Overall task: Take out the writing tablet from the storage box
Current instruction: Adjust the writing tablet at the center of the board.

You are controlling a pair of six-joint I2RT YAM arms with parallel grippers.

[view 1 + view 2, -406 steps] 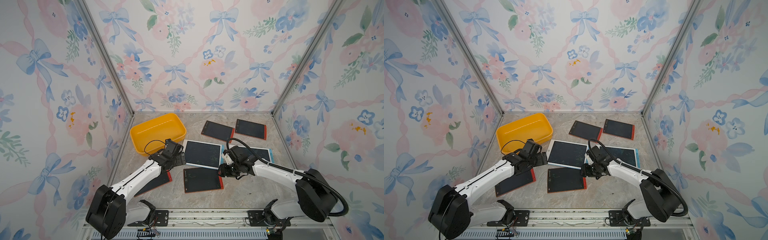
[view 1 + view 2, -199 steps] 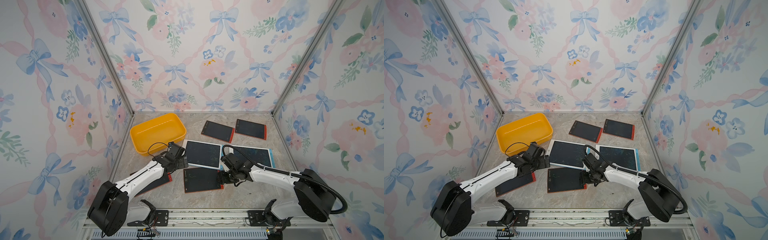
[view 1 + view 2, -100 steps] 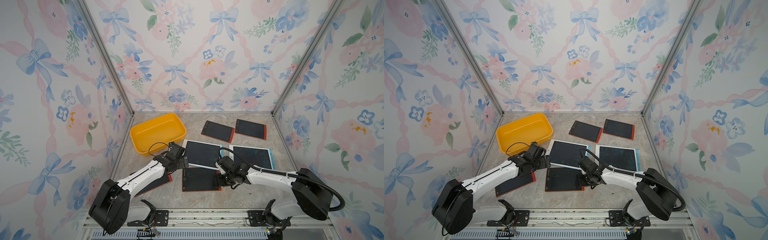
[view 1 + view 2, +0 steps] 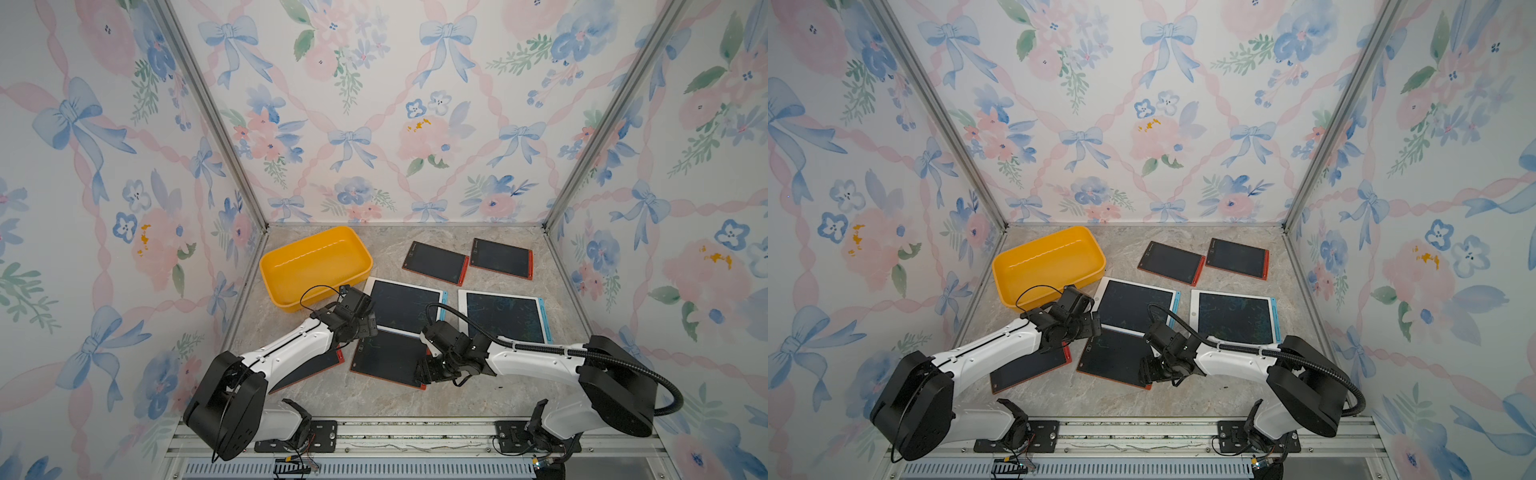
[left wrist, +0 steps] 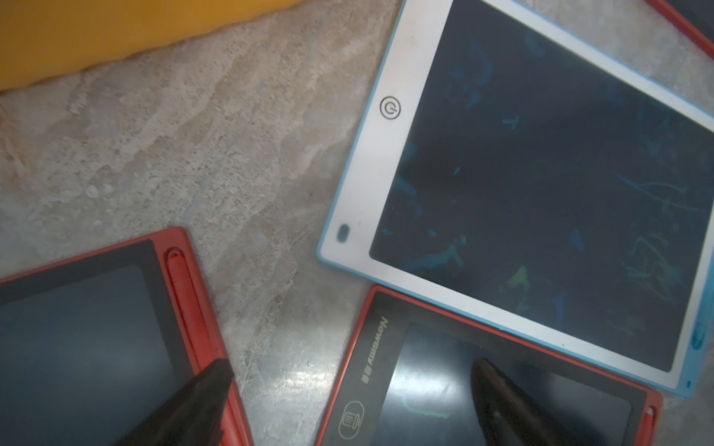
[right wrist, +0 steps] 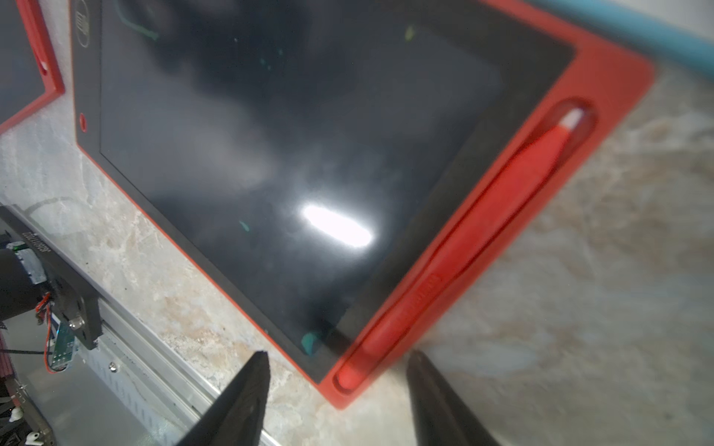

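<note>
The yellow storage box [image 4: 316,266] [image 4: 1046,262] stands at the back left with nothing showing inside it. A red-framed writing tablet [image 4: 386,357] [image 6: 289,154] lies flat on the table near the front middle, slightly askew. My right gripper [image 4: 426,372] [image 6: 338,355] is low at its near right corner, open. The corner with the red stylus sits between its fingers without touching them. My left gripper [image 4: 359,322] [image 5: 349,363] hovers wide open over the tablet's far left corner and holds nothing.
A second red tablet [image 4: 307,370] lies partly under the left arm. Two white, blue-edged tablets [image 4: 405,305] [image 4: 503,316] lie mid-table, and two more red ones [image 4: 434,262] [image 4: 500,257] at the back right. The metal base rail [image 6: 127,347] runs along the table's front edge.
My right gripper has moved left and toward the front edge, and the front red tablet has slid left and turned a little. The left gripper has barely moved.
</note>
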